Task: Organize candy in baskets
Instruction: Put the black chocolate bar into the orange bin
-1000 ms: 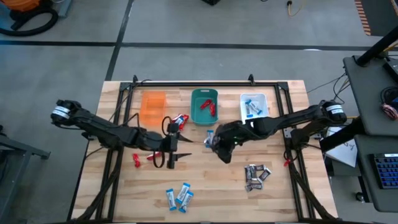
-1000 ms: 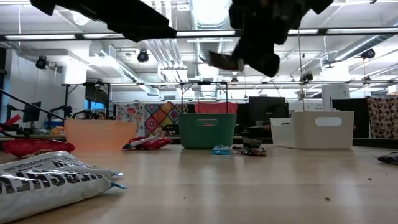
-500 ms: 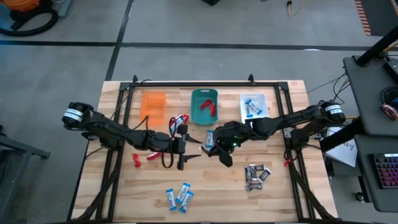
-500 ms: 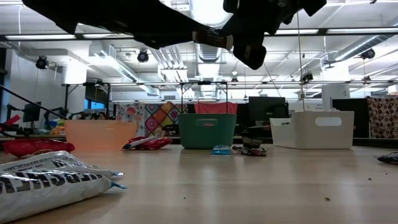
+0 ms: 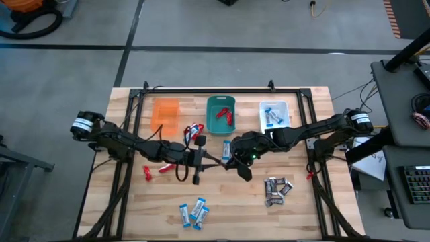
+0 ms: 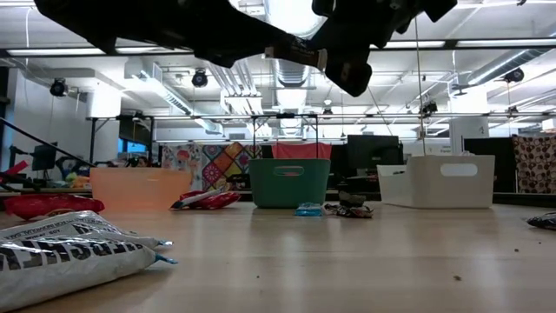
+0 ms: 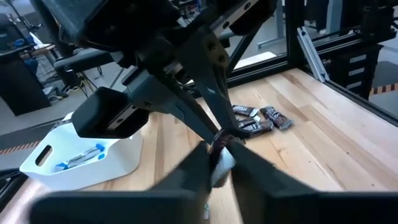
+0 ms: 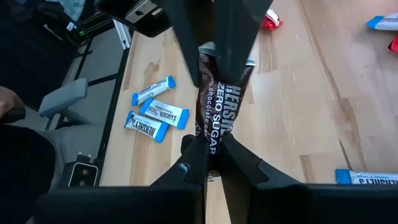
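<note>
Candy first: nearest the front edge of the desk (image 5: 316,218), a bit left of centre, lie three blue-and-white bars (image 5: 193,212). To the right & slightly farther back sits a cluster of dark silver-grey bars (image 5: 277,189). Over on the left, approx. the same depth, are two red bars (image 5: 153,170).

Mid-desk, both arms meet above the wood. Right gripper (image 8: 209,144) is clamped on one end of a dark bar (image 8: 217,106) w/ "ZERO SUGAR" on the wrapper. Left gripper (image 5: 215,161) comes in from the left, and its fingers pinch the other end of that bar, so the bar is held in the air between the two, clear of the desk.

Just behind the grippers a single blue-and-white bar (image 5: 227,146) lies flat. Left of it is a small mixed pile, mostly red (image 5: 193,130).

Far row, left to right: orange basket (image 5: 166,114), contents can't be made out; teal basket (image 5: 211,124) w/ red bars inside; whitish basket (image 5: 282,106) w/ blue-and-white bars inside. All three stand apart.
</note>
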{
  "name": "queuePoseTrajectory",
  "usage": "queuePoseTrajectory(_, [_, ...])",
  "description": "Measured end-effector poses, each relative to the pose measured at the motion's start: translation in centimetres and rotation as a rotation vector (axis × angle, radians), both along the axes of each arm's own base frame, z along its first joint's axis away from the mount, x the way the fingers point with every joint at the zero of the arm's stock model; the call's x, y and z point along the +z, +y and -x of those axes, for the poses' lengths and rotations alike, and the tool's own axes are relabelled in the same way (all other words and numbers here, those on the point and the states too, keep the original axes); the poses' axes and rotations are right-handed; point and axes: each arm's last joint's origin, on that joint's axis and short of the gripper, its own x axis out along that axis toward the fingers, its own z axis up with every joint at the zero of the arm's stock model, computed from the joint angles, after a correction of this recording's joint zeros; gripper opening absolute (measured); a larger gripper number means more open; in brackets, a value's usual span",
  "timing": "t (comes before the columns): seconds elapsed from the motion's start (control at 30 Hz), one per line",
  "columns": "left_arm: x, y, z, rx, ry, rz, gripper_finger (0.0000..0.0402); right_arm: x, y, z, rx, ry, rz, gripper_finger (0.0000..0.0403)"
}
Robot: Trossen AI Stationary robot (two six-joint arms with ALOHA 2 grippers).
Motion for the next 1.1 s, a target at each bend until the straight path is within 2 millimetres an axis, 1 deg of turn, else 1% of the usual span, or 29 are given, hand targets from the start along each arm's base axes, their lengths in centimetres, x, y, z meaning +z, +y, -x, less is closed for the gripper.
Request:
queuePoseTrajectory(0.03, [0.0,0.0,0.0,0.0,0.0,0.001,0.0018,0.0,0.0,0.0,-0.002,-0.001,0.001,0.0024])
queuePoseTrajectory(0.07, [0.0,0.1,0.0,0.003,-0.001,0.005,0.0012,0.0,0.0,0.0,-0.002,-0.001,0.001,0.0027])
queuePoseTrajectory(0.13, [0.0,0.1,0.0,0.005,0.001,0.012,0.0017,0.0,0.0,0.0,-0.006,-0.002,0.003,0.004])
queuePoseTrajectory(0.4, [-0.1,0.2,0.4,0.022,0.065,0.03,0.0005,0.2,-0.3,0.1,-0.019,-0.007,0.008,0.0131])
queuePoseTrajectory(0.5, [0.1,0.5,1.1,0.081,0.122,0.024,0.0002,0.5,-0.7,0.3,-0.03,-0.004,0.008,0.0158])
queuePoseTrajectory(0.67, [1.1,1.7,3.6,0.291,0.253,-0.029,0.0001,1.0,-1.6,0.9,-0.059,0.016,0.009,0.0185])
queuePoseTrajectory(0.83, [2.0,3.6,7.0,0.508,0.391,-0.097,0.0,1.3,-1.9,1.2,-0.089,0.014,0.026,0.0189])
queuePoseTrajectory(0.97, [2.7,5.7,9.4,0.645,0.467,-0.131,0.0,1.3,-1.9,1.3,-0.09,0.018,0.028,0.0186])
queuePoseTrajectory(1.1, [2.8,8.3,11.2,0.783,0.554,-0.119,0.0,1.3,-2.0,1.3,-0.108,0.019,0.04,0.0185])
